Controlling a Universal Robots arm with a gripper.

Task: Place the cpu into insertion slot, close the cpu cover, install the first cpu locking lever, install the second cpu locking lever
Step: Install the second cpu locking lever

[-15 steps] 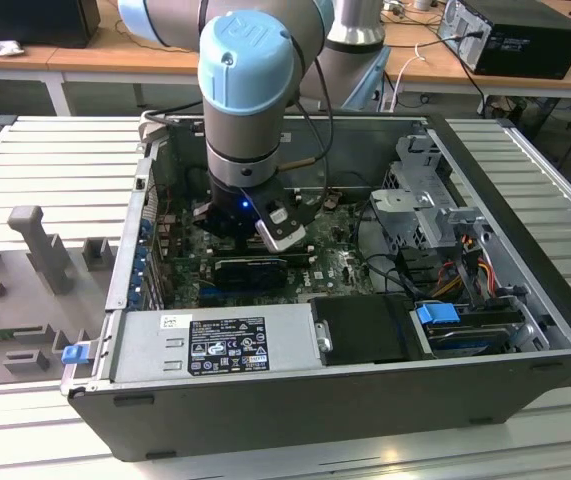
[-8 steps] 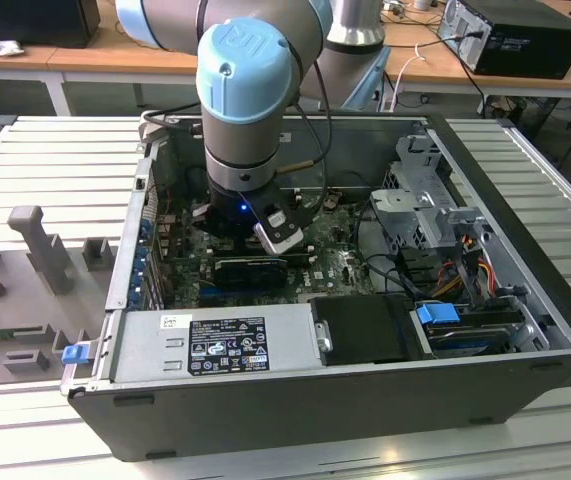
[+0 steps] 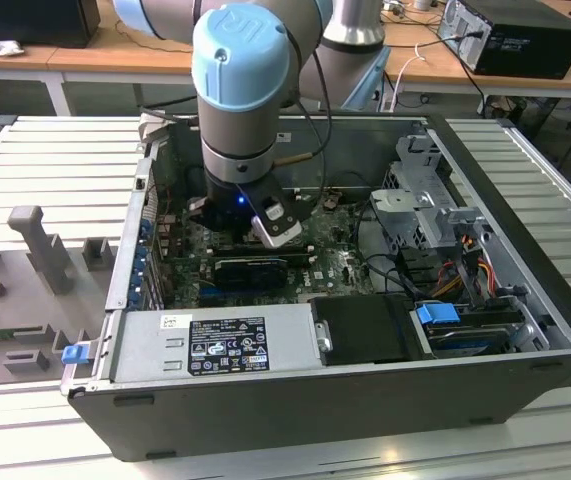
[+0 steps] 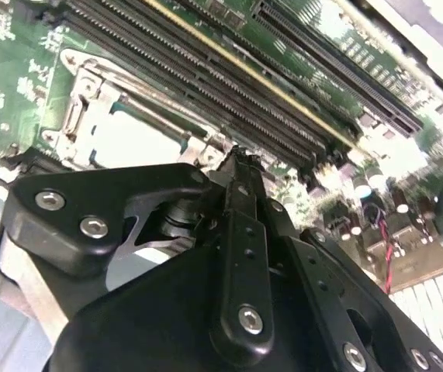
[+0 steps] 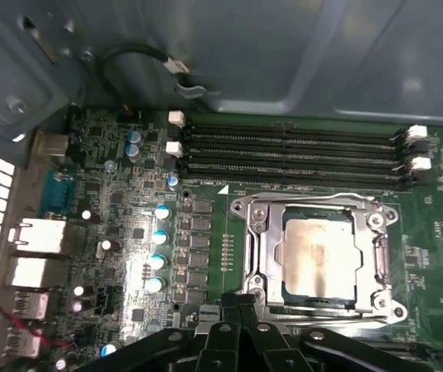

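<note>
- The flat square silver-grey cpu sits in its dark-framed insertion slot, thin silver metal cpu cover down around it.
- The black gripper hovers at the cover's edge, fingers together, holding nothing.
- The chip looks light, stiff, fragile; best held by its edges.

Grey arm with light-blue joint caps; black claw linkages dotted with silver screws.

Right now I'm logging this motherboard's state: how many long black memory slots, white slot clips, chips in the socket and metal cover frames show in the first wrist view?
Long black memory slots: 4
White slot clips: 4
Chip in the socket: 1
Metal cover frame over it: 1
Total: 10
</note>
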